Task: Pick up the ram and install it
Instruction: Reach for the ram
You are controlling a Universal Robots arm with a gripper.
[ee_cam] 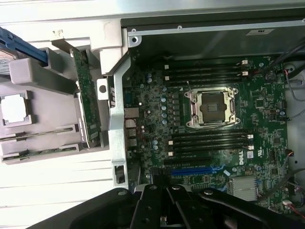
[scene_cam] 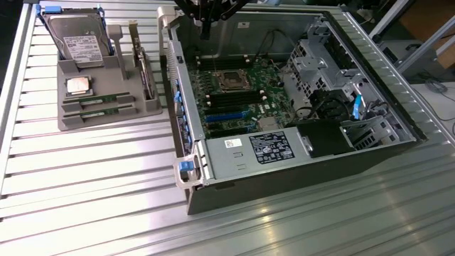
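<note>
Two green ram sticks lie in slots at the front of a grey holder on the exterior view's left; the wrist view shows them too. My gripper hangs above the back edge of the open computer case, well apart from the holder. Its fingers are shut with nothing between them. Below it lies the motherboard with black memory slots on both sides of the processor socket.
The holder also carries a hard drive, a square silver processor chip and an upright expansion card. Inside the case sit a power supply and metal drive cages. Ribbed metal table all around.
</note>
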